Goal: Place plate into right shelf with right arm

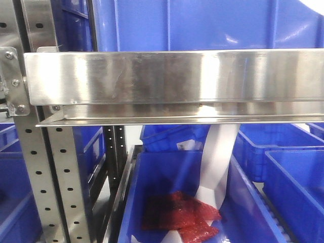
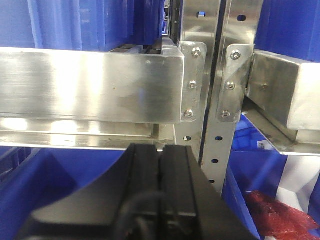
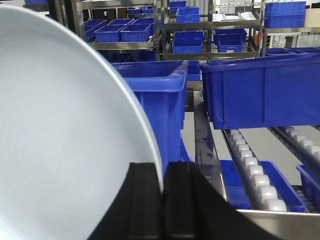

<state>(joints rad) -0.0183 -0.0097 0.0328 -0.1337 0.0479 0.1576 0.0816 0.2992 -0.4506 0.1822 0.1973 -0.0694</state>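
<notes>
Racking bay, steel frames and blue bins all round. In the front view you've got a steel beam [image 1: 172, 76] straight across the frame. A large blue tote [image 1: 202, 25] stands above the beam and an open blue bin [image 1: 167, 172] sits below it. Red packets [image 1: 179, 217] lie on that bin's floor. A white strip [image 1: 220, 157] comes down from behind the beam into the bin. A perforated post [image 1: 50, 182] drops from under the beam's left end.

Your left gripper [image 2: 160, 150] sits just below the beam, near the bolted end where it meets the post. Its fingers are pressed together with only a seam between them, and nothing is in them.

Your right gripper [image 3: 163, 170] is clamped on the plate [image 3: 60, 140], with the rim pinched between the two fingers. The plate is white, stands on edge and fills the left half of that view, resting on nothing visible.

A steel edge [image 3: 280, 216] runs low on the right, and the plate is up and left of it. I can't tell if that edge is the same beam. Past it, rollers [image 3: 250, 165] run back, with two deep blue bins [image 3: 265, 90] beyond.
</notes>
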